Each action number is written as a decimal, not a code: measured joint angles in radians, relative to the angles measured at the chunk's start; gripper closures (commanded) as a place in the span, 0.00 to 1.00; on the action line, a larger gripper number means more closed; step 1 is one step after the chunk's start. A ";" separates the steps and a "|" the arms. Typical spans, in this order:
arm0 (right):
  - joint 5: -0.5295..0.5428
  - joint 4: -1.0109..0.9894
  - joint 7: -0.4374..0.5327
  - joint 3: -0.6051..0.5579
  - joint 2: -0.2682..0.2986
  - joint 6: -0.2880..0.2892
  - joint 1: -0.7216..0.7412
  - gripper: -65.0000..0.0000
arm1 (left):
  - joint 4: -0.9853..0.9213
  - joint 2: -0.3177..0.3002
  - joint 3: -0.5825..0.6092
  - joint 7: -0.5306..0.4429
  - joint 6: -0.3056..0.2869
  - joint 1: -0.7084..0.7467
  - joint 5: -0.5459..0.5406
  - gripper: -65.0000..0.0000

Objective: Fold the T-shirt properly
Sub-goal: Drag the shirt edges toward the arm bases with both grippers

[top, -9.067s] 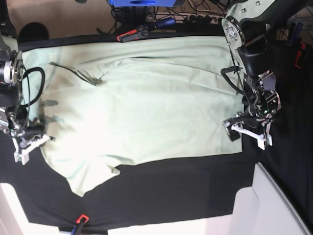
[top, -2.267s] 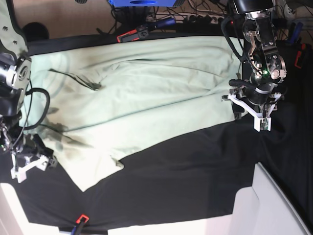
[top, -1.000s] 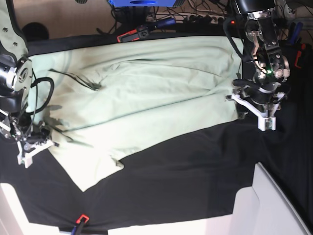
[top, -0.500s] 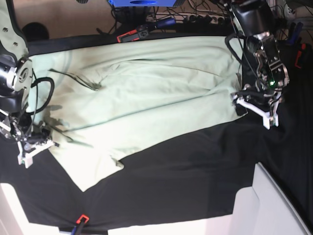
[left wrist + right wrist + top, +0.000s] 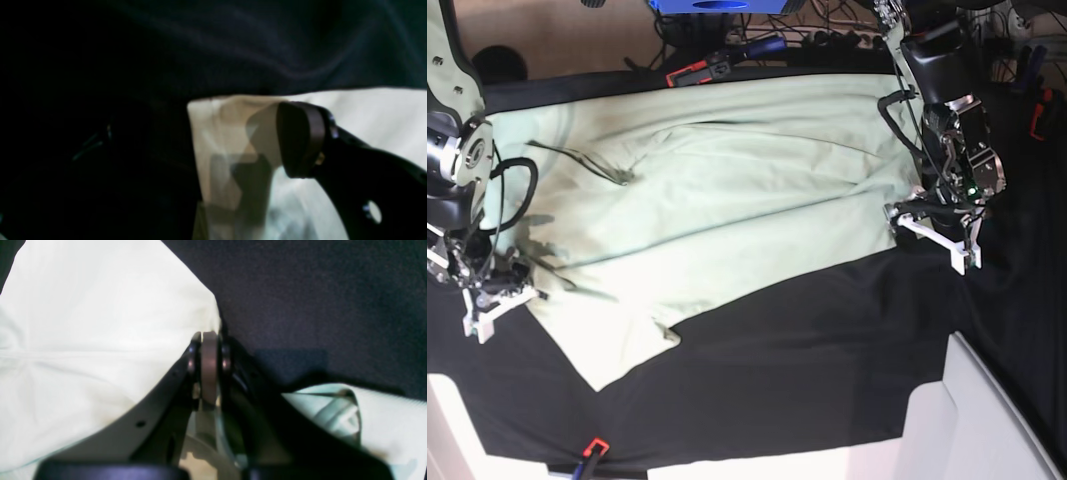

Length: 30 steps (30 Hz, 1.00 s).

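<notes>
The pale mint-green T-shirt (image 5: 717, 190) lies spread on the black cloth (image 5: 807, 370), its lower edge slanting up toward the right. My left gripper (image 5: 932, 235) hovers at the shirt's right lower corner. In the left wrist view it (image 5: 213, 143) is open, with one dark finger (image 5: 300, 140) over the shirt corner (image 5: 227, 126). My right gripper (image 5: 497, 300) sits at the shirt's left edge. In the right wrist view it (image 5: 208, 340) is shut, pinching the edge of the shirt (image 5: 100, 340).
Red-and-black clamps (image 5: 702, 68) lie at the cloth's far edge. Another red clamp (image 5: 592, 448) sits at the near edge. A white box (image 5: 987, 420) stands at the bottom right. Cables and a blue object (image 5: 717, 5) lie behind the table.
My left gripper has moved slightly left onto the shirt's right lower corner. The right arm and the shirt have not moved over the last second.
</notes>
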 measured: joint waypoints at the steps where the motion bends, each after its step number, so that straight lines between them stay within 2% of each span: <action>1: 0.000 0.000 0.000 0.000 0.000 0.000 0.000 1.00 | -0.001 0.000 0.000 0.001 0.000 -0.004 0.002 0.10; 3: 0.000 0.000 0.000 0.000 0.000 0.000 0.000 1.00 | -0.002 0.002 0.000 -0.001 0.000 -0.003 0.002 0.16; 4: 0.000 0.000 0.000 0.000 0.000 0.000 0.000 1.00 | -0.003 0.003 0.000 -0.004 0.000 -0.002 0.003 0.24; 7: 0.000 0.000 0.000 0.000 0.000 0.000 0.000 1.00 | -0.003 0.003 0.000 -0.003 0.007 0.000 0.004 0.63; 9: 0.000 0.000 0.000 0.000 0.000 0.000 0.000 1.00 | -0.006 0.001 0.000 -0.003 0.008 -0.001 0.005 0.81; 10: 0.000 0.000 0.000 0.000 0.000 0.000 0.000 1.00 | -0.007 0.000 0.000 -0.002 0.007 -0.001 0.002 0.86; 16: 0.001 0.000 0.000 0.000 0.000 0.000 -0.001 1.00 | 0.021 0.007 0.000 0.027 0.007 -0.005 0.006 0.89; 19: 0.002 0.028 -0.006 0.000 -0.003 0.000 -0.005 1.00 | 0.066 0.009 0.000 0.026 0.003 -0.021 0.008 1.00; 30: 0.007 0.094 -0.004 0.003 -0.019 0.000 -0.001 1.00 | 0.096 0.008 0.000 0.027 0.003 -0.093 0.003 1.00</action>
